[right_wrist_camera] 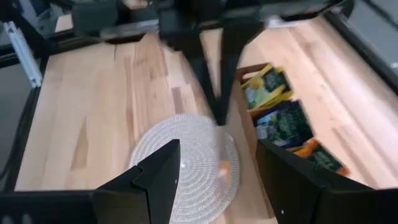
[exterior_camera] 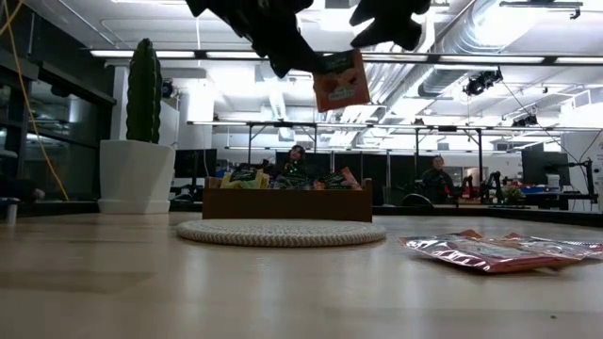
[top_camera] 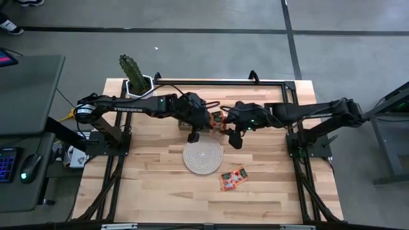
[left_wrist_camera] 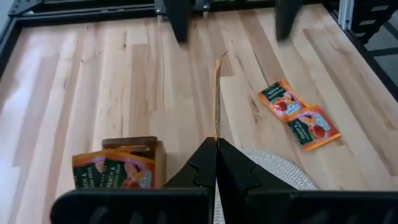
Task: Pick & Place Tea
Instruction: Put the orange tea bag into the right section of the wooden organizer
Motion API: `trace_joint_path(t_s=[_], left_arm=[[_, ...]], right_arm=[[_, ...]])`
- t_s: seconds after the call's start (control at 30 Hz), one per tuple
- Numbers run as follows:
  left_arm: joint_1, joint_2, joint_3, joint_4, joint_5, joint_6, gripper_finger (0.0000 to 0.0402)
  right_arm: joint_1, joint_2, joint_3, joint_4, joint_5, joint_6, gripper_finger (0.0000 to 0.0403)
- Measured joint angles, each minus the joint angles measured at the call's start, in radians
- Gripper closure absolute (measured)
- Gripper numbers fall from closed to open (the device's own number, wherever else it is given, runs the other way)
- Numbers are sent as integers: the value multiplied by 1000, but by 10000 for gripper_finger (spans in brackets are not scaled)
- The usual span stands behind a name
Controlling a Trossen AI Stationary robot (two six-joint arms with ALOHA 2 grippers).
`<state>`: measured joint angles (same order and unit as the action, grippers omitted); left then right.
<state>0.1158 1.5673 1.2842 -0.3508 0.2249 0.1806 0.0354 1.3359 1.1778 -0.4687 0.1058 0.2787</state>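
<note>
Two claws above the round mat

One orange-red sachet (exterior_camera: 341,80) pinched edge-on in the clenched left claw (left_wrist_camera: 216,146), raised over the tabletop (top_camera: 153,185) just beside the wooden tray (right_wrist_camera: 249,118). Right claw (top_camera: 234,136) released, fingers (right_wrist_camera: 158,171) half open, near the held sachet and above the round woven mat (top_camera: 203,157). Two more orange-red sachets (top_camera: 234,178) flat on the tabletop, near the mat. Yellow-green, dark blue and orange sachets standing in the tray's compartments.
</note>
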Motion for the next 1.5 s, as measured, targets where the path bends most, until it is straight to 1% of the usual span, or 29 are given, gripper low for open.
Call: trace_joint_path(t_s=[0.1,0.4,0.57,0.63,0.73,1.07,1.4,1.5], left_arm=[[11,0,0,1,-1,7,401],[23,0,0,11,3,39,401],[22,0,0,8,13,51,401],[22,0,0,9,13,51,401],[22,0,0,11,13,51,401],[22,0,0,11,27,53,401],[22,0,0,11,27,85,401],[22,0,0,11,33,122,390]], right_arm=[[-3,28,0,20,-13,9,196],[-10,67,0,16,-6,18,197],[-10,77,0,9,40,35,201],[-14,81,-1,8,37,36,214],[-16,84,-1,-12,10,43,246],[-16,85,-1,-6,-5,54,391],[-16,85,-1,-6,20,61,401],[-16,85,-1,-8,22,63,402]])
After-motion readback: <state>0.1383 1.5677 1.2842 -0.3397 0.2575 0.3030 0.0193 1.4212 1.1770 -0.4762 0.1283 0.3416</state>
